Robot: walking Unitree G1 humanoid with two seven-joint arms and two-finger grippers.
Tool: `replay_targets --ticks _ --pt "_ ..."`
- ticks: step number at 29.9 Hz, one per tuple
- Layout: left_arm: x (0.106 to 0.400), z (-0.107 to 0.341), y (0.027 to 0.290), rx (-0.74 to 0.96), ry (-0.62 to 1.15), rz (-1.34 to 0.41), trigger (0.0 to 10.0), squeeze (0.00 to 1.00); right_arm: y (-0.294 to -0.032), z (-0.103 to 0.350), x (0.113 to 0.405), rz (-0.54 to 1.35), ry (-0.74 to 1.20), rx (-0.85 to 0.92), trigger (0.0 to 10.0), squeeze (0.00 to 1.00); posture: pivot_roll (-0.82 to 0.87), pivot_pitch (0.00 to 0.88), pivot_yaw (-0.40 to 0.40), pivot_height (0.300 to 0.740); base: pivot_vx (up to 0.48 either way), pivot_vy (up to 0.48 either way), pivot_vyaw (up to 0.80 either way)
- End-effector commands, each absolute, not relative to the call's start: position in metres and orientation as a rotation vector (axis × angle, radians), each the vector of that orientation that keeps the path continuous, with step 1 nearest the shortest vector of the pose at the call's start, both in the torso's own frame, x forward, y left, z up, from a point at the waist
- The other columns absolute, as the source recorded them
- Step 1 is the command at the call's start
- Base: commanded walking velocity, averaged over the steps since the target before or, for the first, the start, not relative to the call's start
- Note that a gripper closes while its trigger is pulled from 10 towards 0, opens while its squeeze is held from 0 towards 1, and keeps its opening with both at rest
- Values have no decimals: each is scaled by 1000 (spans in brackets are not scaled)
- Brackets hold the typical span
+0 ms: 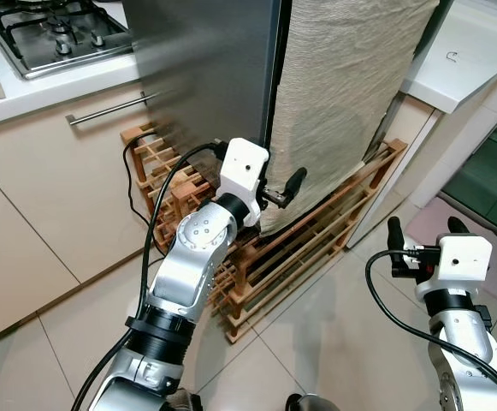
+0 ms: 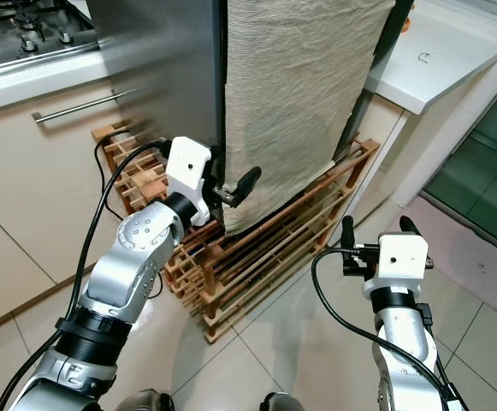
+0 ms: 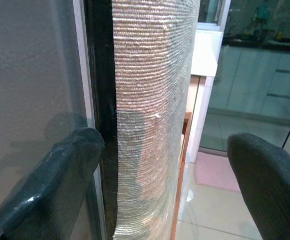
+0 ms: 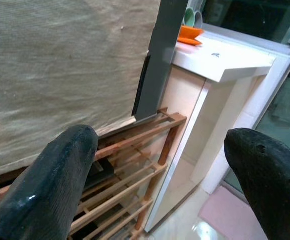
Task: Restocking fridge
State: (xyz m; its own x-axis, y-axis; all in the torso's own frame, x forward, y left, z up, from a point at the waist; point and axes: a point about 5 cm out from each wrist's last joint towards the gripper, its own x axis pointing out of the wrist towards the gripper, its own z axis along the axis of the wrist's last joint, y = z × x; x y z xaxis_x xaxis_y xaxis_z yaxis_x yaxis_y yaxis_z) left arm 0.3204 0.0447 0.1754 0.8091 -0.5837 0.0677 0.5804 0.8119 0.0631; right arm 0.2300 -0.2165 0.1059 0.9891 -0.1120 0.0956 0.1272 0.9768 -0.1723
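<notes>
Left gripper at the fridge door seam, ready to pull it open.

On your left sits the hob (image 1: 56,34) above a drawer handle (image 1: 111,109). Your left gripper (image 1: 284,190), fingers spread, reaches the dark gap between the steel fridge (image 1: 205,68) and its cloth-draped door (image 1: 342,94), likely to hook the edge. The wooden rack (image 1: 299,248) crowds the fridge foot and may block the swing. Your right gripper (image 1: 419,229), fingers apart and holding nothing, waits low beside the white counter (image 1: 479,51).

no readable text, labels or numbers anywhere.
</notes>
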Motion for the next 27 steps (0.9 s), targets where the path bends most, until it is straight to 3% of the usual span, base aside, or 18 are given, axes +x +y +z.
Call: replay_targets --ticks 1,14,27 --pt "321 178 37 49 -94 -643 10000 0 -219 109 231 -122 -99 -196 10000 0 -23 51 -38 728 0 0 0" --pt "325 160 -7 197 -83 -600 10000 0 -219 109 232 -114 -97 -199 10000 0 -30 64 -42 728 0 0 0" --pt "308 178 -56 41 -55 -900 10000 0 -219 101 231 -99 -56 -196 10000 0 -34 70 -37 728 0 0 0"
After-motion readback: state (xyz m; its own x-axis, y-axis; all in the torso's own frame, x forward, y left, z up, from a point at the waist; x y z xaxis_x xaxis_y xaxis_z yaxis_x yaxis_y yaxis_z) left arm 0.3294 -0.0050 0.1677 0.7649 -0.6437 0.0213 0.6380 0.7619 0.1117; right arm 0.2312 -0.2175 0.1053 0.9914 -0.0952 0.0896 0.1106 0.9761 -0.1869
